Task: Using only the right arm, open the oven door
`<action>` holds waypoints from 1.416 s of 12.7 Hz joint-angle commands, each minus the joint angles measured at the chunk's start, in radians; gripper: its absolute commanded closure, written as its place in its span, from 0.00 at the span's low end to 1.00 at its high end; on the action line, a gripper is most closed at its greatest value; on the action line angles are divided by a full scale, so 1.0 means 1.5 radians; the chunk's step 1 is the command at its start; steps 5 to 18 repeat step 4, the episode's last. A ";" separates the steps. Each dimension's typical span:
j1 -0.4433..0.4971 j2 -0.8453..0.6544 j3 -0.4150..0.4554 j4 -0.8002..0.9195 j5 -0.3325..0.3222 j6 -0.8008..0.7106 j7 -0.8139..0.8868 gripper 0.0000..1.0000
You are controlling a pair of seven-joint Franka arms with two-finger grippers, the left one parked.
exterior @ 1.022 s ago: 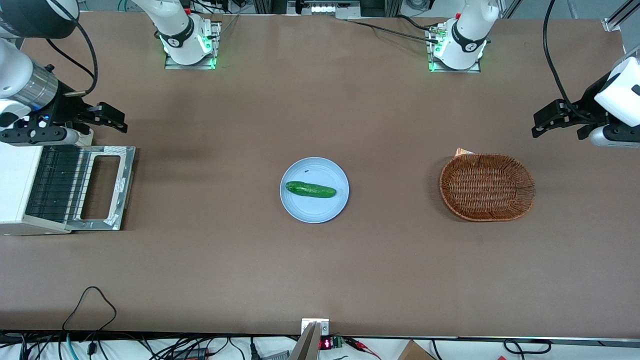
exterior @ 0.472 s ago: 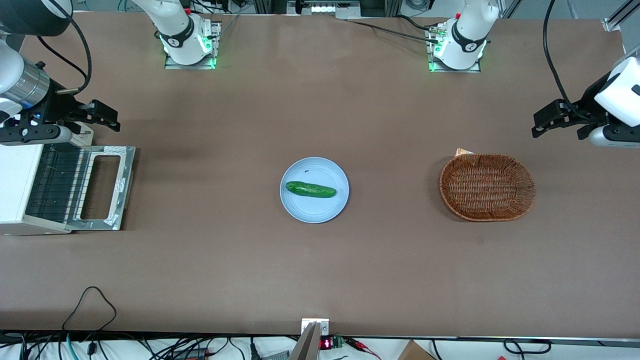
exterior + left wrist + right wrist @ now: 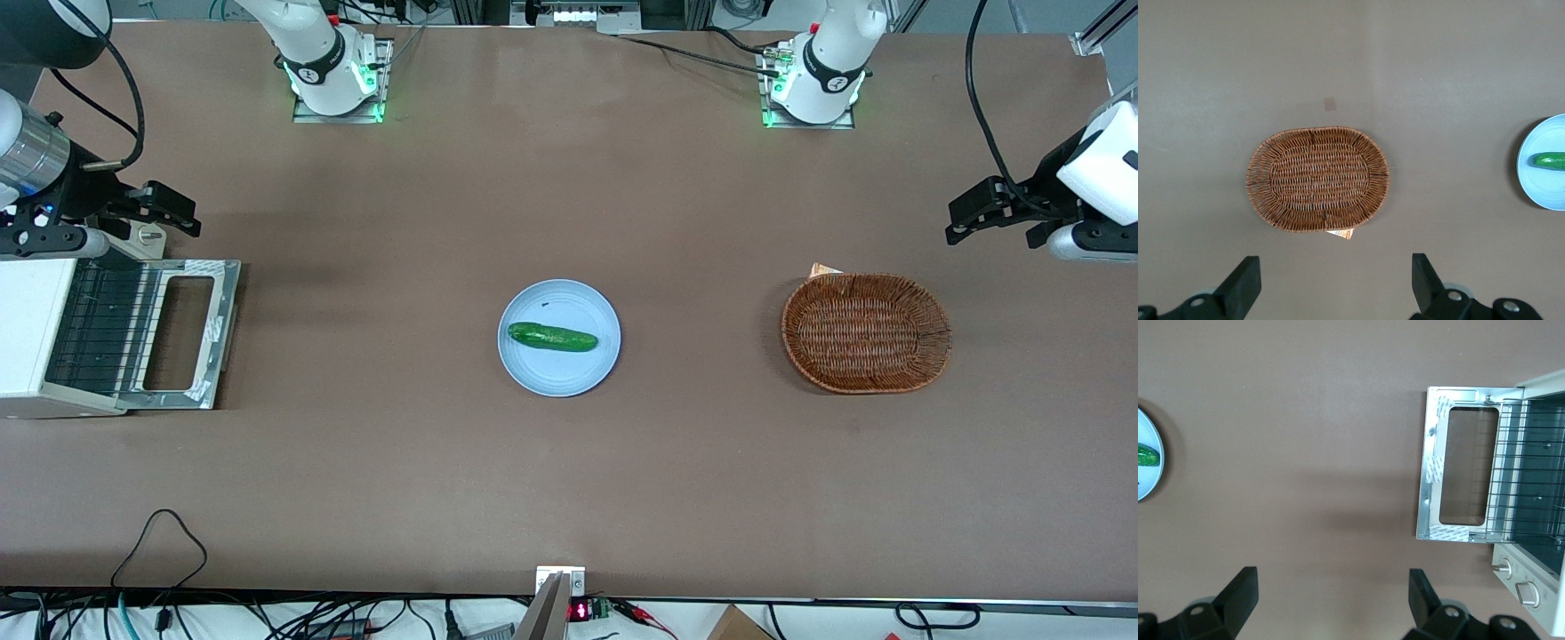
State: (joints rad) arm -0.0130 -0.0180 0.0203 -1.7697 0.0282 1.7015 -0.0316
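oven door (image 3: 182, 332): silver-framed | fully open, apparently flat | right arm (image 3: 31, 156): raised beside

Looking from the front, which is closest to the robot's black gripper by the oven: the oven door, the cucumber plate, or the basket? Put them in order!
From the gripper, open, raised beside the oven:
1. Oven door, folded down flat, right by it.
2. Plate with the cucumber, mid-table.
3. Basket, toward the parked arm's end.

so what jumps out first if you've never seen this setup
The oven door lies folded down flat at the working arm's end of the table, the rack showing inside. The gripper hovers beside the oven, farther from the front camera, fingers open and empty. A cucumber on a blue plate sits mid-table, and a basket toward the parked arm's end.
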 commanded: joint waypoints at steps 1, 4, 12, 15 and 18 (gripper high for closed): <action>-0.005 0.010 0.004 0.020 -0.002 -0.016 -0.008 0.00; -0.005 0.010 0.004 0.020 -0.002 -0.019 -0.010 0.00; -0.005 0.010 0.004 0.020 -0.002 -0.019 -0.010 0.00; -0.005 0.010 0.004 0.020 -0.002 -0.019 -0.010 0.00; -0.005 0.010 0.004 0.020 -0.002 -0.019 -0.010 0.00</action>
